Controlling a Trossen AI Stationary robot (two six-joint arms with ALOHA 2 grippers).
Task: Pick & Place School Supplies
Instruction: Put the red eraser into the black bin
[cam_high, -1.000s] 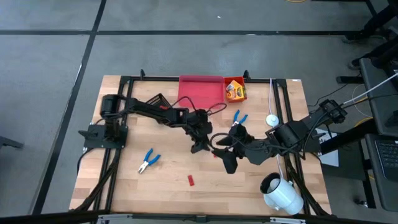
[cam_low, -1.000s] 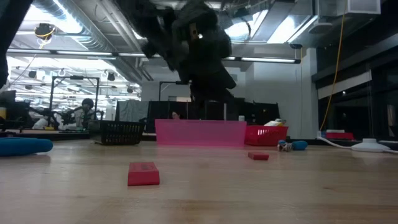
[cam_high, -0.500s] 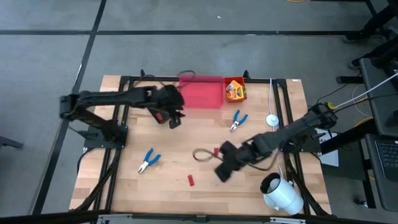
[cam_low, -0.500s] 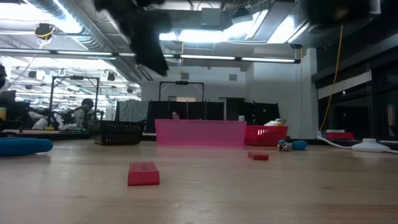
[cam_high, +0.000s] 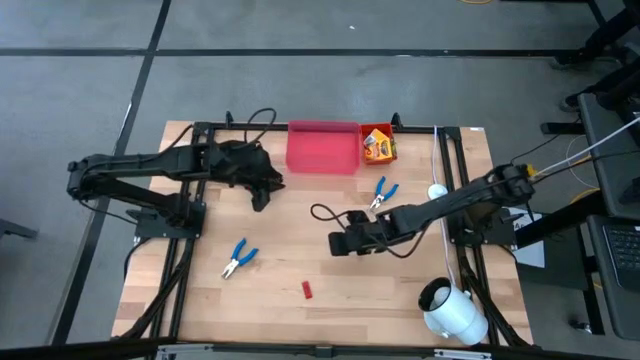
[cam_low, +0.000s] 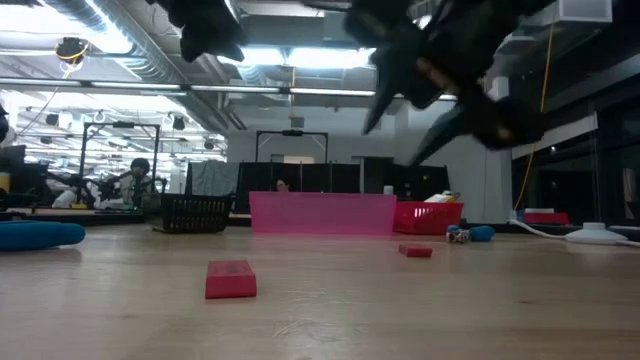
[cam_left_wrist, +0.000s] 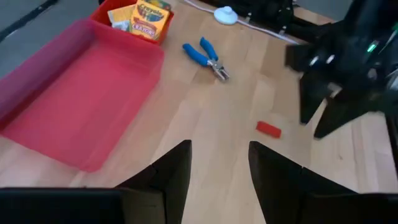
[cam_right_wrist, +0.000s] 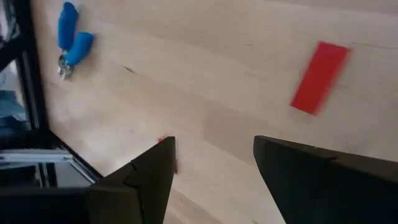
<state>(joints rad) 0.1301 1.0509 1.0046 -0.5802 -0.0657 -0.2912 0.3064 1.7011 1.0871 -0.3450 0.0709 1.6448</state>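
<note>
Crayon boxes (cam_high: 378, 147) (cam_left_wrist: 144, 14) lie in the small red bin. One blue-handled tool (cam_high: 382, 192) (cam_left_wrist: 207, 58) lies near that bin, the other (cam_high: 238, 258) (cam_right_wrist: 70, 38) near the table's left side. One red piece (cam_high: 308, 290) (cam_right_wrist: 319, 77) lies toward the near edge, another (cam_left_wrist: 268, 129) by the right gripper. My left gripper (cam_high: 262, 190) (cam_left_wrist: 217, 149) hovers open left of the pink bin (cam_high: 322, 148). My right gripper (cam_high: 336, 243) (cam_right_wrist: 214, 146) hovers open over the table's middle.
A black mesh bin (cam_low: 197, 212) stands at the far left, mostly under my left arm in the high view. A large white cylinder (cam_high: 450, 310) lies at the near right corner. A white cable and puck (cam_high: 437, 192) lie at the right. Bare wood lies between the arms.
My left gripper has pulled back from the table's middle toward the far left, ending beside the pink bin. My right gripper has come down lower over the table's middle. Nothing on the table has moved.
</note>
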